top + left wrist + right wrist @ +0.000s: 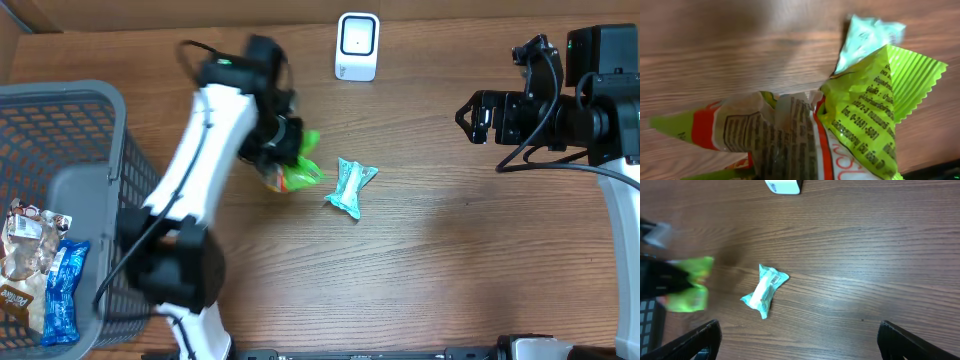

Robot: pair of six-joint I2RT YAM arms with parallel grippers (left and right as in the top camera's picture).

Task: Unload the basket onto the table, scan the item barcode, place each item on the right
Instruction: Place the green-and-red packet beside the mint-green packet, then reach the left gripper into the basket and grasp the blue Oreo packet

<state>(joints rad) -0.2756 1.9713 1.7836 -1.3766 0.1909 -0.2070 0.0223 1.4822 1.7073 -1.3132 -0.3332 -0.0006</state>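
Left tool [288, 150] clenches the green packet [300, 172] mid-frame; right tool [470, 116] gapes idle. Best turn its barcode squarely toward the upper-centre scanner [357, 46].

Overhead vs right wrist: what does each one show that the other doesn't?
Only overhead: the snack packets inside the grey basket at the left.
Only right wrist: the barcode printed on the teal packet, facing up.
Both: the teal packet lying on the table, the green snack bag gripped by the left gripper, and the white scanner at the top of the frame, cut off in the right wrist view.
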